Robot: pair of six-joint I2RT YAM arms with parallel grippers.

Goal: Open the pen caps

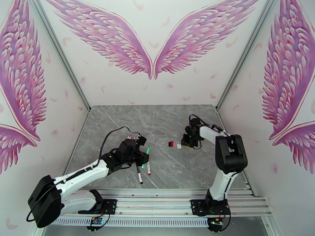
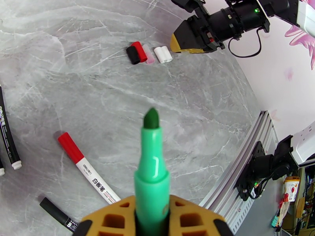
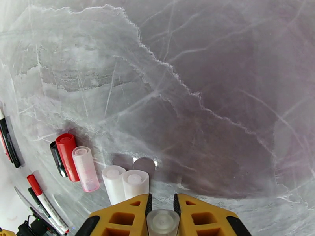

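My left gripper (image 2: pixel 151 203) is shut on an uncapped green pen (image 2: pixel 151 162), whose felt tip points up and away over the table; from above, that gripper (image 1: pixel 142 156) sits left of centre. Several loose pen caps lie in a row: black (image 2: pixel 132 56), red (image 2: pixel 139 51), clear pink (image 2: pixel 148 55) and two white (image 2: pixel 162 54). My right gripper (image 3: pixel 162 198) hovers just right of that row, its fingers hugging a pale translucent cap (image 3: pixel 162 222). The same row shows ahead of it, from the black cap to the white caps (image 3: pixel 125 185).
A red-capped pen (image 2: pixel 88 174) and two black pens (image 2: pixel 10 134) (image 2: pixel 59 213) lie on the grey marble table (image 1: pixel 157 122) near the left gripper. The aluminium rail (image 1: pixel 165 195) runs along the near edge. Walls close in the table on three sides.
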